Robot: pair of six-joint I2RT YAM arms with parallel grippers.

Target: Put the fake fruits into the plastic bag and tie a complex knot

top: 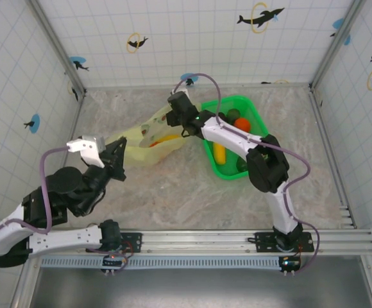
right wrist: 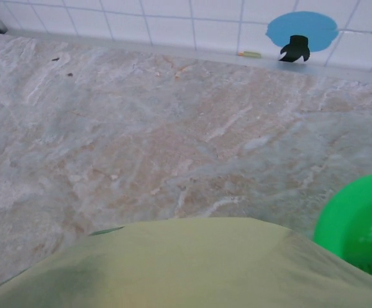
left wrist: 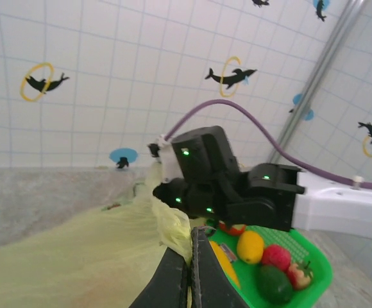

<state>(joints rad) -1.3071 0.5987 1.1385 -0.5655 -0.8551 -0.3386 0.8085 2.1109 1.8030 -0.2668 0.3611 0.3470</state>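
The pale yellow plastic bag (top: 141, 144) lies stretched across the table's middle. My left gripper (top: 117, 157) is shut on the bag's bunched near edge (left wrist: 173, 228). Yellow and red fake fruits (top: 163, 138) show through the film. My right gripper (top: 174, 117) hovers at the bag's far end, beside the basket. Its black wrist (left wrist: 211, 173) looms just behind the bag, and its fingers are hidden. Bag film (right wrist: 192, 263) covers the bottom of the right wrist view. More fruits lie in the basket: a yellow one (left wrist: 250, 247), a red one (left wrist: 276, 256) and a dark green one (left wrist: 274, 283).
The bright green basket (top: 258, 119) stands right of the bag, its rim (right wrist: 359, 218) close to my right wrist. Tiled walls with dolphin stickers enclose the marbled table (right wrist: 141, 128). A metal corner post (left wrist: 321, 70) rises at the back.
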